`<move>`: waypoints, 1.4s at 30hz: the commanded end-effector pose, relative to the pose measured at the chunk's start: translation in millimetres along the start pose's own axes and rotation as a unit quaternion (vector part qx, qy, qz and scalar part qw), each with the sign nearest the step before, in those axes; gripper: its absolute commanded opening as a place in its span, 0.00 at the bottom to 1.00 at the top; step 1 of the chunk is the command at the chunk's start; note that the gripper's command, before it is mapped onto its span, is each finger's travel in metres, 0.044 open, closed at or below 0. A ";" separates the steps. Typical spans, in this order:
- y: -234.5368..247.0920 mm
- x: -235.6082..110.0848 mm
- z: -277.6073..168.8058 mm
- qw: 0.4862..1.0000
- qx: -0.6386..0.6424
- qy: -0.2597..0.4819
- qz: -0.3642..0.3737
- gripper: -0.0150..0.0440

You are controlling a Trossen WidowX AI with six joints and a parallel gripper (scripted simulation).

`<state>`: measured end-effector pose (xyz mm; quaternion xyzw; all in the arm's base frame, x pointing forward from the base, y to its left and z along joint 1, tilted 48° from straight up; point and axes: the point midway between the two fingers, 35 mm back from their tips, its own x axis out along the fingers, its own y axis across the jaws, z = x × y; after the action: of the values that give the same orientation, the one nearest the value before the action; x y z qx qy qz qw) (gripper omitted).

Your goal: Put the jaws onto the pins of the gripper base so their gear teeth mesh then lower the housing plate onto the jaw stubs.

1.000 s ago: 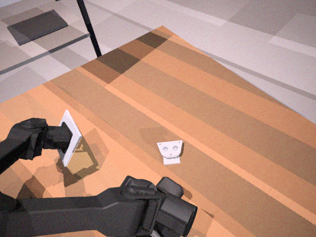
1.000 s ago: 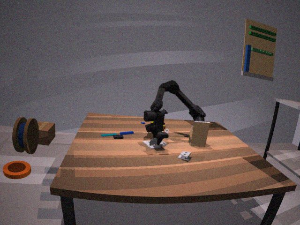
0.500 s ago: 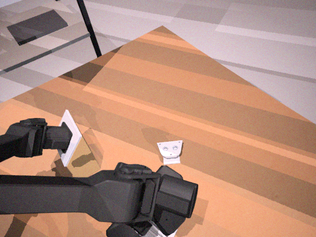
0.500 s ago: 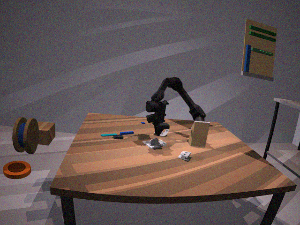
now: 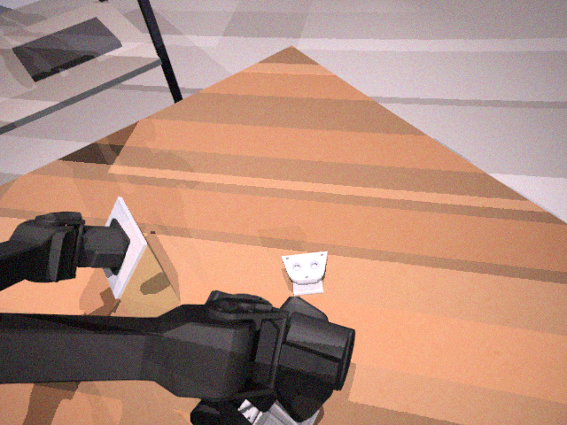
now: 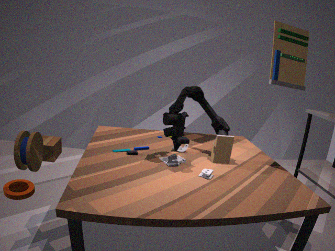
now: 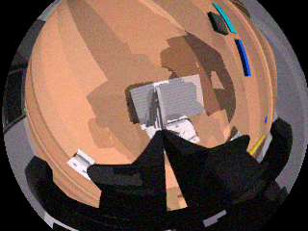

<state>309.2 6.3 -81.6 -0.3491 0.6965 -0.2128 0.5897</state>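
My gripper (image 6: 176,149) (image 7: 161,134) is shut, with nothing seen between its fingertips. It is above and beside a pale ribbed plate-like part (image 6: 182,161) (image 7: 189,97) on the table. A grey upright piece (image 6: 171,157) (image 7: 160,108) stands at that part's middle. A white piece with small holes (image 7: 187,128) is right beside the fingertips. A curved white part (image 6: 185,148) lies behind the fingers in the exterior view. A separate small white part with two round holes (image 5: 306,269) (image 6: 207,171) (image 7: 79,162) lies apart. I cannot tell which is base, jaw or plate; any meshing is hidden.
A tan block (image 5: 147,292) (image 6: 223,149) stands beside the arm's base. A teal strip (image 6: 121,150) (image 7: 224,18), a blue bar (image 6: 141,148) (image 7: 243,58) and a black piece (image 6: 132,152) (image 7: 218,23) lie on the far side from that block.
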 end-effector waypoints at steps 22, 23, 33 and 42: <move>-178.4 -10.9 -99.8 0.992 0.125 -0.009 0.011 0.25; -185.8 -10.4 -109.5 0.991 0.132 -0.007 0.010 0.25; -220.9 -7.9 -176.4 0.984 0.177 0.013 -0.006 0.25; -220.7 -3.9 -175.8 0.984 0.178 0.013 -0.005 0.25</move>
<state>192.4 -154.9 116.4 -0.2389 0.6529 -0.3388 0.6339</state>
